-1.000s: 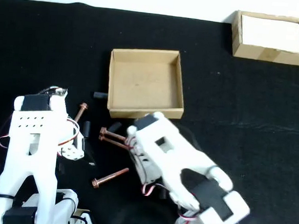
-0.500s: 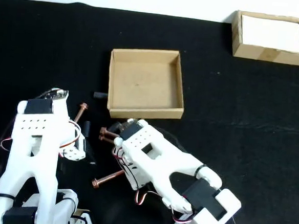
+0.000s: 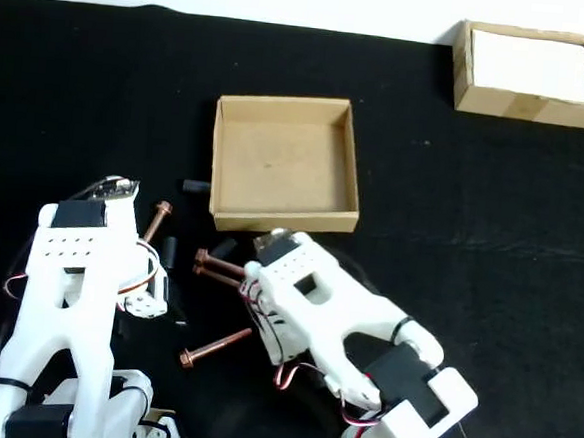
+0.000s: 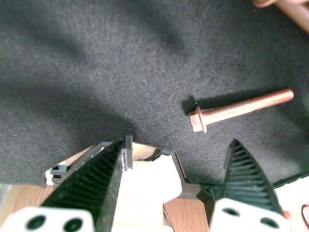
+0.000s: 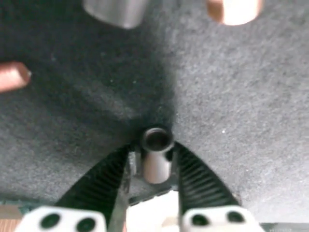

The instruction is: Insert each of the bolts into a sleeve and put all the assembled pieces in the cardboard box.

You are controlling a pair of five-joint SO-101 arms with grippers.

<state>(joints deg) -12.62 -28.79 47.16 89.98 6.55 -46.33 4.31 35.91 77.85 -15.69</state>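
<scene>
1. The cardboard box sits mid-table with its top open, showing a bare brown floor.
2. A smaller box stands at the far right corner of the table, with something flat and white inside.
3. The right gripper is pinched on a sleeve, low over the table well short of the cardboard box's near wall.
4. The left gripper is spread wide and holds nothing. A bolt lies just past its tips.
5. Between the arms lie two bolts side by side, with a loose sleeve near them. Another sleeve lies just beside the cardboard box's left wall.
6. There is open black table to the right of the cardboard box and along the far edge.
</scene>
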